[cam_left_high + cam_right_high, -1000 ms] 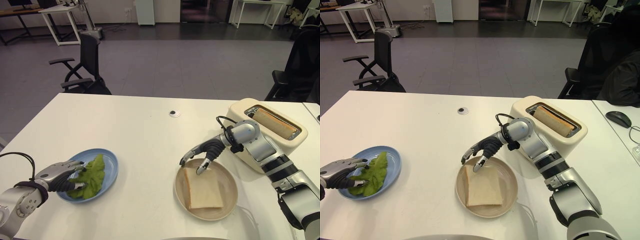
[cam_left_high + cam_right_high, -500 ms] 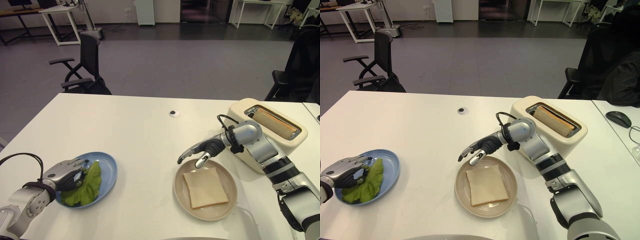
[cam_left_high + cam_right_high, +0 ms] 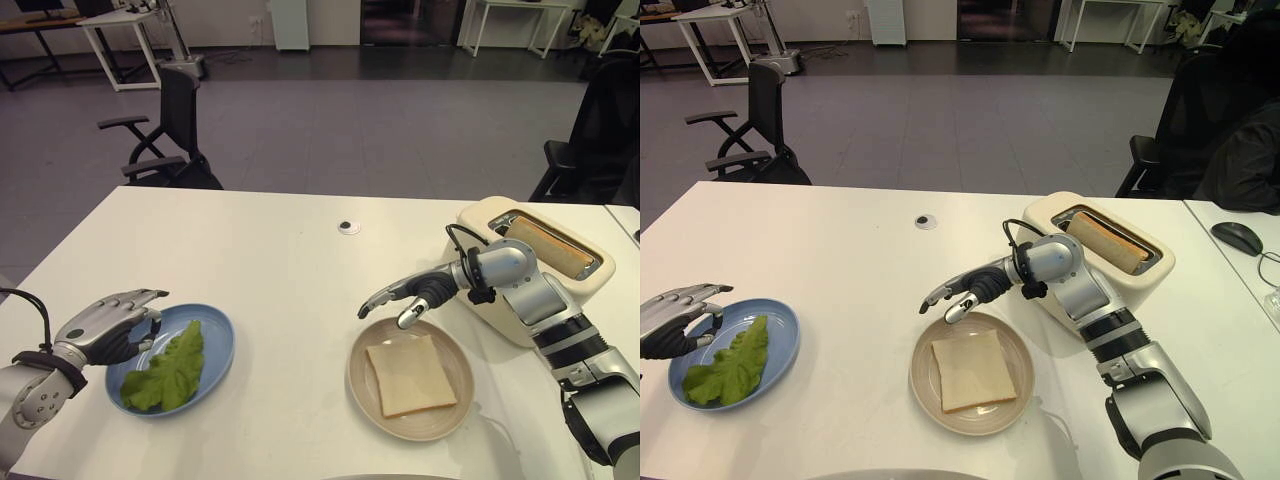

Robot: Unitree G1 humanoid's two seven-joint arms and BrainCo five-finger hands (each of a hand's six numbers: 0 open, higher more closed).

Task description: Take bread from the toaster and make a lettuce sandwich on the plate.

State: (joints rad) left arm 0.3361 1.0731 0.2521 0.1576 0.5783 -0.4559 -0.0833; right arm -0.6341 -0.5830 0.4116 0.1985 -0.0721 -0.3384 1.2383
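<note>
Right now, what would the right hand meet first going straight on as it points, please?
Probably nothing near: the right hand points left over bare table; farther on lies the blue plate, though depth is unclear.

The lettuce point(image 3: 165, 368) lies in a dish point(image 3: 215, 335) at the table's point(image 3: 280, 260) left; right of it a plate point(image 3: 460, 395) bears one bread slice point(image 3: 411, 374). Behind that plate (and further right) stands the toaster point(image 3: 478, 222), a second slice point(image 3: 545, 247) in its slot.
</note>
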